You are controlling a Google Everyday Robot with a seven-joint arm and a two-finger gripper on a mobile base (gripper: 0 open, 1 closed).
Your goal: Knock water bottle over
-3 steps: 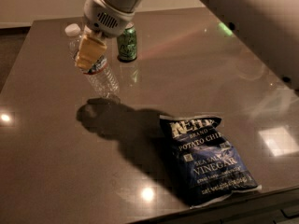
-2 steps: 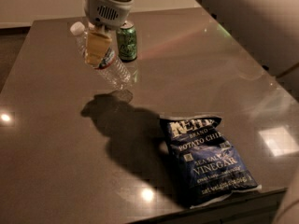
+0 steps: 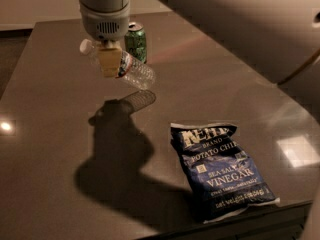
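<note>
Spanning nearly the whole view: a dark glossy table (image 3: 50, 134) with pale light reflections and a cream wall (image 3: 30, 4) behind its far edge. A blue potato chip bag (image 3: 220, 171) lies flat at the near right. The gripper (image 3: 111, 66) hangs over the far left, its tan fingers (image 3: 109, 59) closed on the water bottle (image 3: 132, 71), held clear of the surface just before a green soda can (image 3: 136, 41); long axis tilted, white cap (image 3: 86, 46) up-left, base down-right.
</note>
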